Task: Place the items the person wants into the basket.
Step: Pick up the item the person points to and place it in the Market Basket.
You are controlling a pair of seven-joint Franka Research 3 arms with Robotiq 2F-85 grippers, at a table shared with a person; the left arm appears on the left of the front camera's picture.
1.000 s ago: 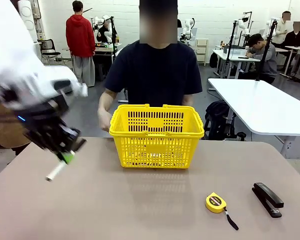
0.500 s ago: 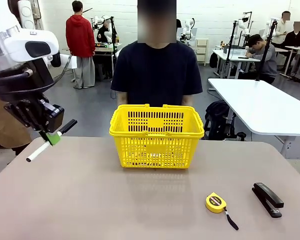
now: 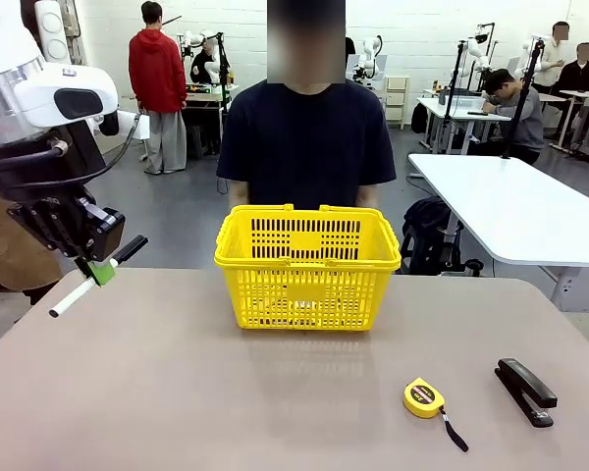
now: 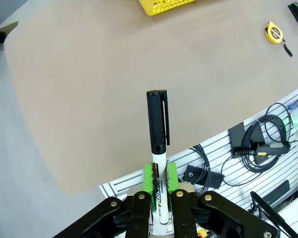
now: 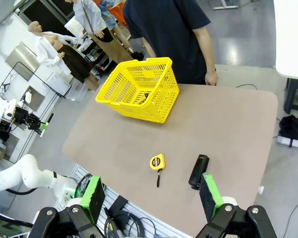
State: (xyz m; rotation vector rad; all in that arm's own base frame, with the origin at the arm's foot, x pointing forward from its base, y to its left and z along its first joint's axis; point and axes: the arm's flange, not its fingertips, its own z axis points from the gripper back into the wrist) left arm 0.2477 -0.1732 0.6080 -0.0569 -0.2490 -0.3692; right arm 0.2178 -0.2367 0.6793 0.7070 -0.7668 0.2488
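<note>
- Left end effector (image 3: pixel 100 272) is pinched on the white marker (image 3: pixel 90 281) partway along the barrel. In the left wrist view the green pads (image 4: pixel 149 181) sit either side of the white body with the black cap poking straight out past them.
- From the front the marker hangs at a slant, cap end up toward the basket side, bare white end down-left, held in the air above the left edge of the surface (image 3: pixel 177 392) and not touching it.
- Looks to me like the carry step — marker is in hand and needs to go over to the yellow basket (image 3: pixel 307 266), which sits mid-surface in front of the person (image 3: pixel 307 137), well apart from the arm.
- To do it well I'd keep the height and come over the near-left rim with the low white end clearing it first, since that end sticks out furthest and would be the thing to snag on the rim or the folded handles.
- Release over the middle of the basket, fairly low — the slotted sides could catch a thin marker dropped near the wall.
- Right end effector (image 5: pixel 153 196) is spread wide with nothing between the pads, hanging back on its own side above the tape measure (image 5: pixel 157 162) and stapler (image 5: pixel 198 171). Those two stay put, so no reason for it to move in.
</note>
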